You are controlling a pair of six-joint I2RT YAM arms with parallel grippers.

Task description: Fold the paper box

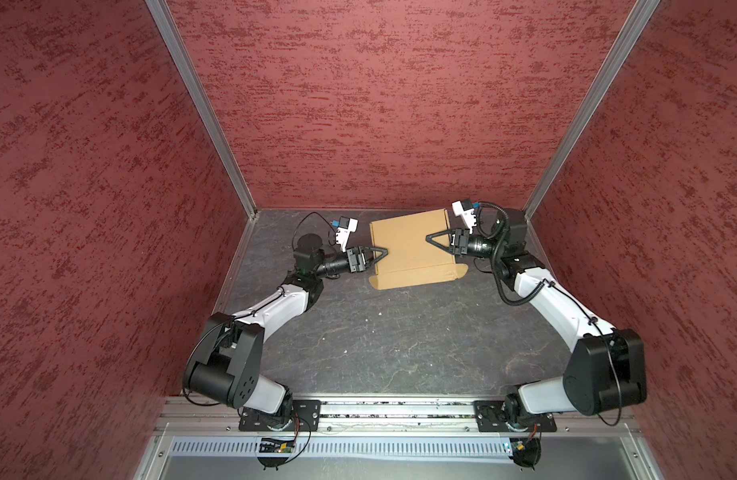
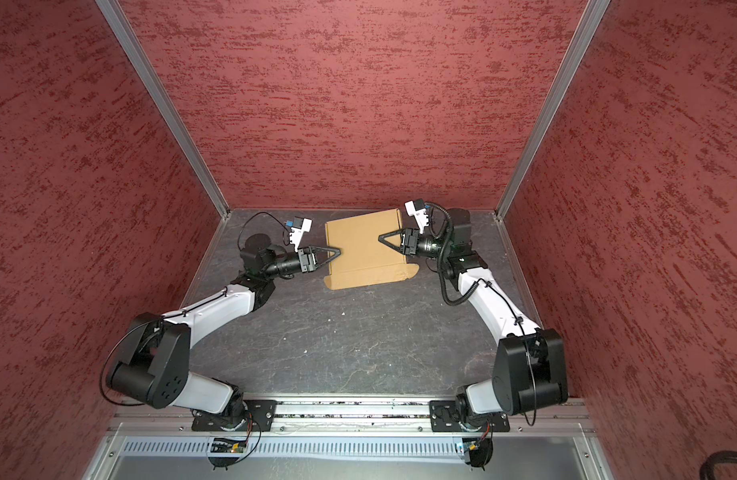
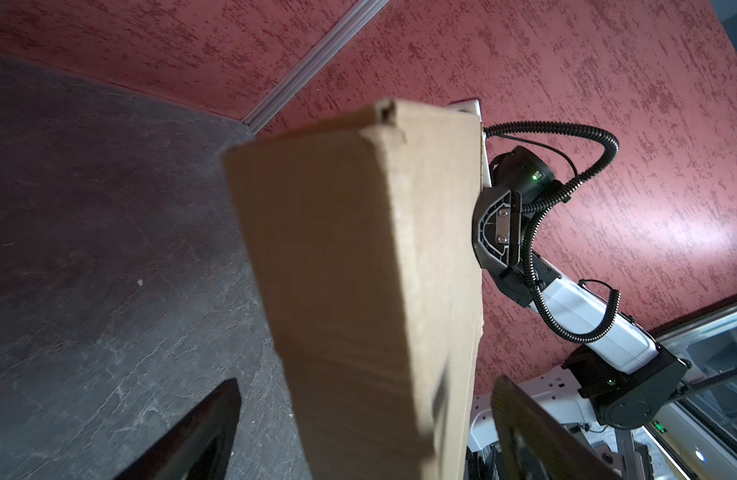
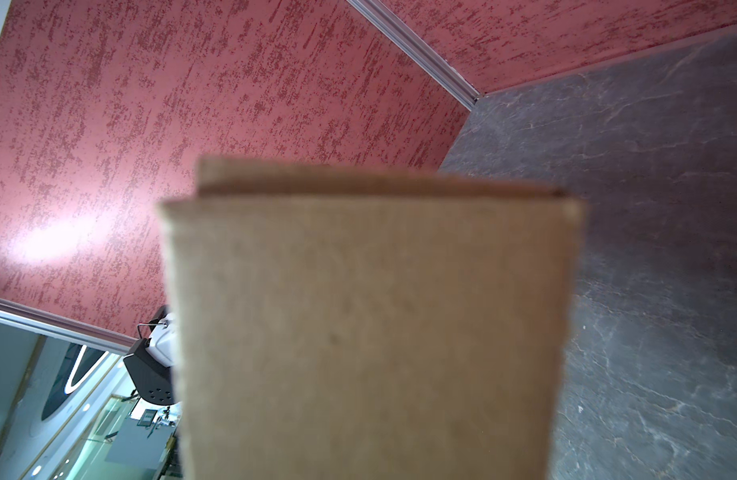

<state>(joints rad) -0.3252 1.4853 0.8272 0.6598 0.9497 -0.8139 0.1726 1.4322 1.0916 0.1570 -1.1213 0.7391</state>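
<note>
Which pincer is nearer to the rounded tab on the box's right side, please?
Right. The right pincer reaches over the box at its right edge, close to the tab; the left pincer is at the opposite edge.

1. paper box (image 1: 412,249): plain tan-brown, unprinted
2. table (image 1: 379,340): dark grey, slate-like, with thin pale veins and a few white specks
3. walls (image 1: 358,104): dusky red, mottled all over with darker red streaks
4. frame posts (image 1: 200,104): silver-grey
5. arms (image 1: 283,301): white shells, black joints
6. left gripper (image 1: 382,253) and right gripper (image 1: 429,238): black
7. wrist cameras (image 1: 346,226): white with a blue part
</note>
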